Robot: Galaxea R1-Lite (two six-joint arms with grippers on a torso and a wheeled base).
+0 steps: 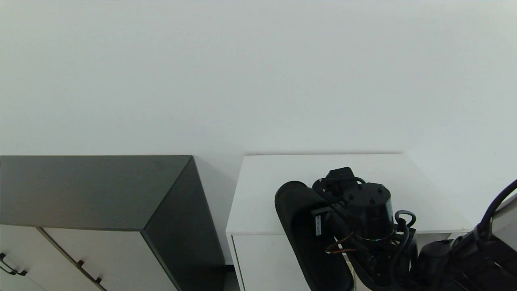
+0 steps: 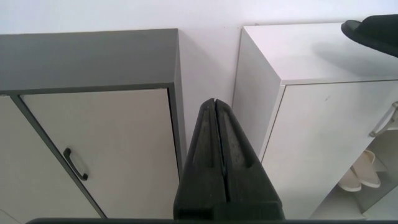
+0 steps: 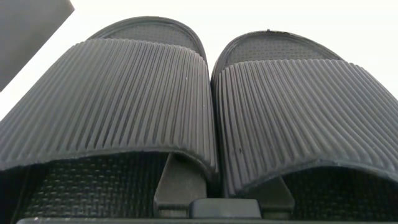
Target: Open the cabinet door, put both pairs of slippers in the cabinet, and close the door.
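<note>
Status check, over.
Left gripper shut, empty, aimed between grey cabinet and white cabinet. Right gripper shut on black slippers above white cabinet top. White slippers low at its front. Nothing blocking.

Plain white wall [image 1: 258, 72] behind; dark-topped cabinet [image 1: 93, 190] at left, cream doors [image 1: 121, 258], black handles [image 1: 89, 273].

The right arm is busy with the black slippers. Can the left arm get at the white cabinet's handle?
Probably yes: the left gripper is empty, though shut, and nothing lies between it and the handle.
</note>
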